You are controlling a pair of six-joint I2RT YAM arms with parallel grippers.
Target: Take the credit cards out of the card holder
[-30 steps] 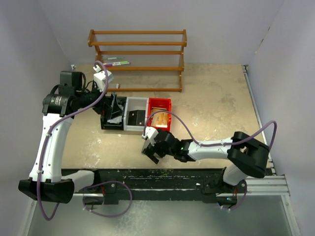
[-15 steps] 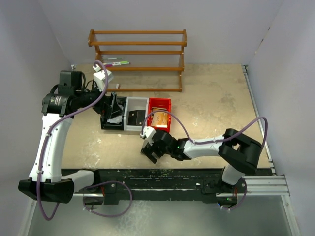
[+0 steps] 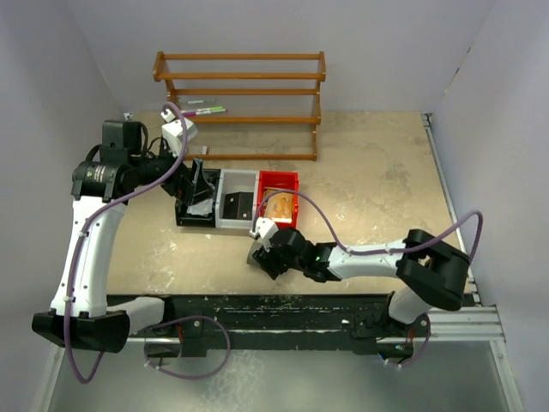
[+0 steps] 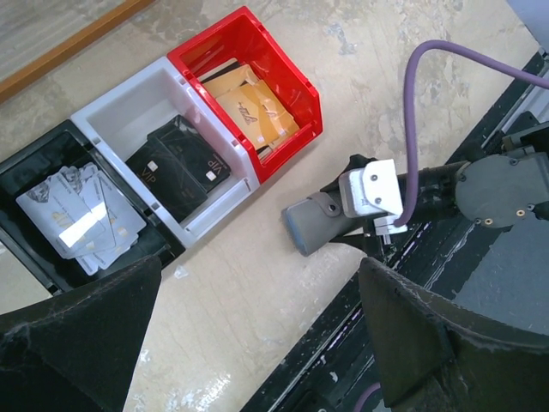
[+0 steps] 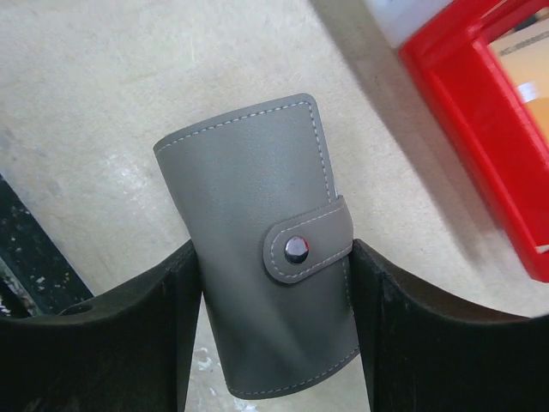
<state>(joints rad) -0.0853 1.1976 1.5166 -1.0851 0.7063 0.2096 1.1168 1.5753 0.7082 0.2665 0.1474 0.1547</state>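
Right wrist view showed our right fingers (image 5: 129, 343) clamped on the two long edges of the card holder (image 5: 244, 184), one on each side, with its strap (image 5: 322, 236) snapped shut across the front. We held the grey holder over the tabletop (image 5: 94, 77), just beside the red bin (image 5: 480, 112) and on the side towards the black rail (image 3: 197, 302). We could not tell whether it touched the surface. From the left wrist, our left fingers (image 4: 77, 343) stood wide apart with nothing between them, high over the row of bins (image 4: 129, 99) and well apart from the holder.

We judged that no card could come out until that snap was undone, so the trouble lay in the opening. A pull on the strap by the left fingers would work against a grip on two smooth, narrow edges, and the holder could twist or slide out. Squeezing harder might bow the panels and pinch the cards inside. If the holder slipped, it would land on the tabletop. Once it opened, loose cards could spill outside the bins.
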